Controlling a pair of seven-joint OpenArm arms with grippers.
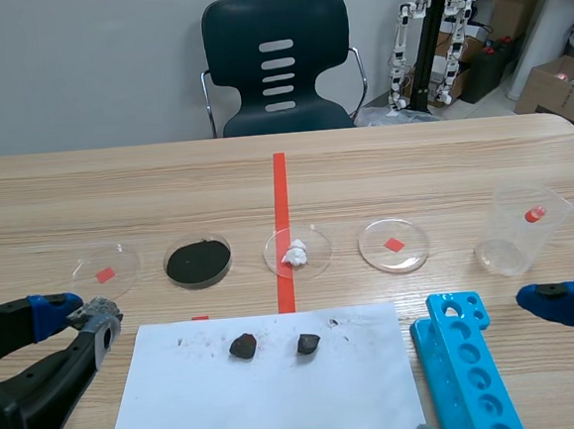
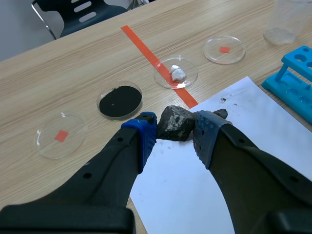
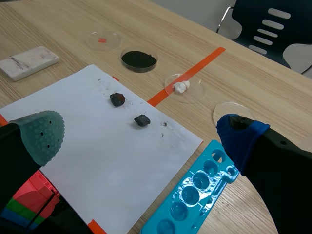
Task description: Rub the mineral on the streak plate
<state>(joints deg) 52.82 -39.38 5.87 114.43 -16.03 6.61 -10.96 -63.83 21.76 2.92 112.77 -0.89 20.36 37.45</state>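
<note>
1. The left gripper [image 2: 175, 132] is clamped on the mineral [image 2: 174, 121], a dark grey, angular lump pinched between the two blue pads. Part of the stone juts out ahead of the pads.
2. In the left wrist view the held mineral hangs over the far edge of a white paper sheet [image 2: 195, 185]. It is well apart from the streak plate.
3. The streak plate [image 3: 29, 62] shows only in the right wrist view. It is a white rectangular tile lying flat on the table [image 3: 73, 19], beside the paper's left edge, with faint dark lines on its face.
4. The right gripper [image 3: 140, 134] has its fingers spread wide with nothing between them. It is held above the table, near a blue test-tube rack [image 3: 200, 190].
5. The mineral looks hard, rigid and probably dense for its bulk. Its uneven facets may let it pivot in the soft pads under a sideways rubbing load, so a hold across its broadest opposing faces should serve best. A corner should be left exposed to meet the plate.
6. Dark crumbs on the paper near two smaller stones [image 1: 243, 346] [image 1: 308, 344] suggest that such pieces shed, so firm rather than crushing pressure seems wise.
7. The plate is likely stiff, brittle and light. Lying loose, it could skid when rubbed, so the free gripper might steady one end.
</note>
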